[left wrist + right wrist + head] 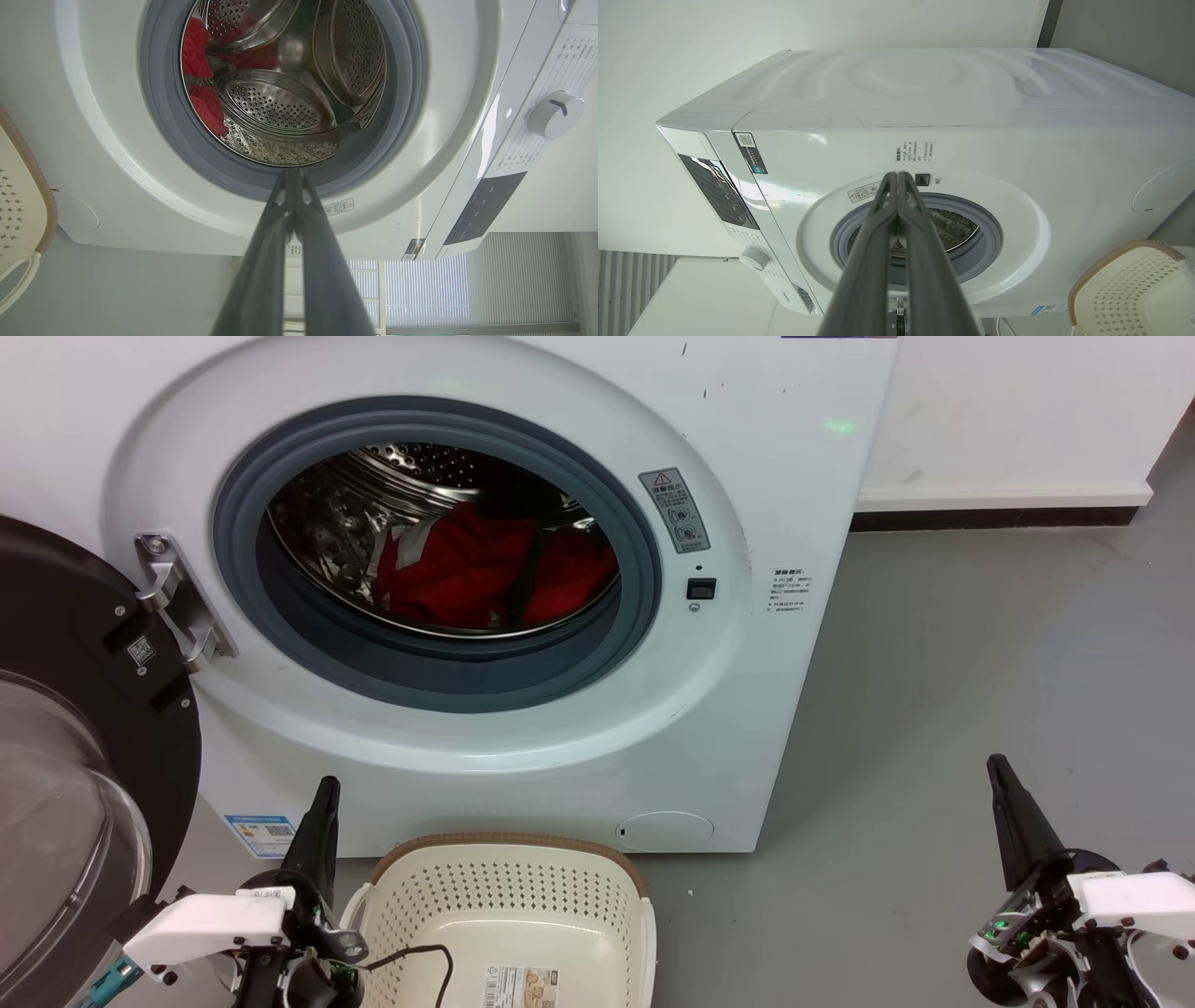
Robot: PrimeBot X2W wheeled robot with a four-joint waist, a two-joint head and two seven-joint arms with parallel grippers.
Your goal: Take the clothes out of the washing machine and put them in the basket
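Head view: the washing machine [523, 775] stands with its glass door [93, 709] swung wide to my left. The red clothes [467, 569] lie heaped low in the steel drum [420, 462], behind the grey rubber rim. The heap runs side to side across the drum, with a pale patch at its left end. It is a soft mound and points no clear way. My left hand [326, 798] hovers below the porthole's left part, just beside the basket [509, 840], which sits on the floor against the machine's foot with no clothes in it. My right hand [1001, 775] hangs well apart to the right, over bare floor. Both hands have their fingers pressed together on nothing. I judge the left the nearer: the clothes lie up, forward and a little right of it.

Left wrist view: my left hand [293, 176] aims at the porthole's rim. The clothes [205, 107] show at the drum's [275, 98] edge, and the basket's rim [42, 196] is at the frame's side.

Right wrist view: my right hand [899, 178] points toward the machine's front [1017, 140] from farther off, the basket [1120, 252] low in the corner.
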